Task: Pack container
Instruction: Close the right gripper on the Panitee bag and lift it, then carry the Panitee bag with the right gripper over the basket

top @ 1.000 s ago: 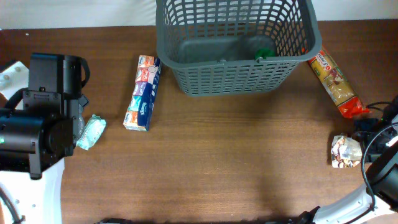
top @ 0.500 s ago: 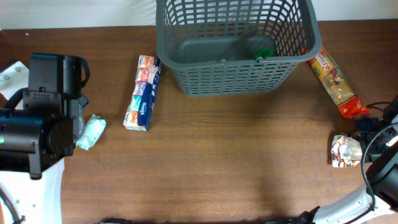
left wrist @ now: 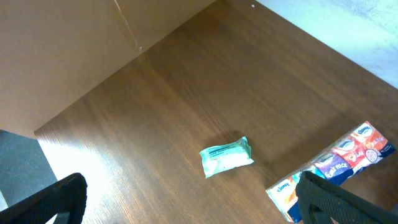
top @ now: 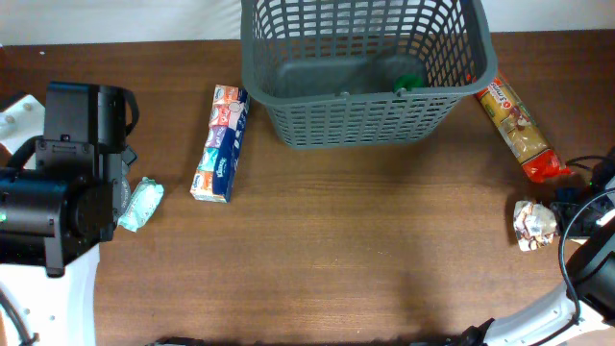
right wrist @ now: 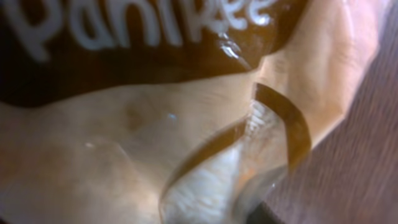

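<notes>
The container (top: 365,106), a dark grey slotted basket, stands at the table's far middle with a green item (top: 407,83) inside. At the right edge my right gripper (top: 559,219) is shut on a small brown-and-white snack packet (top: 534,225), which looks crumpled. That packet (right wrist: 155,124) fills the right wrist view and hides the fingers. My left gripper (left wrist: 199,211) is open above the table at the left, with nothing between its fingers (left wrist: 62,199). A small green wipes pack (left wrist: 227,156) lies beyond them, and a tissue multi-pack (left wrist: 336,168) beside the right finger.
An orange snack bag (top: 517,125) lies slanted against the basket's right corner. The tissue multi-pack (top: 220,144) lies left of the basket, and the green wipes pack (top: 140,204) next to the left arm (top: 58,211).
The right gripper has closed on the small packet, which is now squeezed narrower and turned a little. The left arm and the other items have not moved.
</notes>
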Robot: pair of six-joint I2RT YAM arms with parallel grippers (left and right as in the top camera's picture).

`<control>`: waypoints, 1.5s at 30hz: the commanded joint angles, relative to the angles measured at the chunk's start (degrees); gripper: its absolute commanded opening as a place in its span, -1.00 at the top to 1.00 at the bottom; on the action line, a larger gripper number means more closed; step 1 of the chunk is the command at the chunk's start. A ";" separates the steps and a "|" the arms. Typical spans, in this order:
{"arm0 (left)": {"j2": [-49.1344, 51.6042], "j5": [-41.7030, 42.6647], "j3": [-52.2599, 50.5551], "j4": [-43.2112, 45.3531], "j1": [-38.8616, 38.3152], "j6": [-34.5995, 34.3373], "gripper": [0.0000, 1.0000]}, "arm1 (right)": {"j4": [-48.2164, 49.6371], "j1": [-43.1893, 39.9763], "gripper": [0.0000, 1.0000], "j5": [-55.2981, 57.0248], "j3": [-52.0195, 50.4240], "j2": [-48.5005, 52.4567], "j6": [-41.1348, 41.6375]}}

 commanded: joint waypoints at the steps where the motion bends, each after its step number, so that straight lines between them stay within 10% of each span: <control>1: -0.52 -0.39 0.57 -0.07 0.37 -0.55 -0.99 | -1.33 -0.04 0.92 0.48 -1.07 2.71 -0.55; 11: -0.52 -0.39 0.57 -0.07 0.37 -0.52 -0.99 | -11.74 -0.04 0.93 0.59 10.73 0.87 -11.28; 22: -0.52 -0.39 0.57 -0.07 0.37 -0.55 -0.99 | -32.17 1.01 0.93 -0.39 48.78 -5.64 -17.35; 33: -0.52 -0.39 0.57 -0.07 0.37 -0.52 -0.99 | -25.66 16.02 0.92 -23.26 77.72 -6.84 -29.64; 45: -0.52 -0.39 0.57 -0.07 0.37 -0.52 -0.99 | -6.95 39.54 0.92 -23.32 78.99 -3.26 -29.99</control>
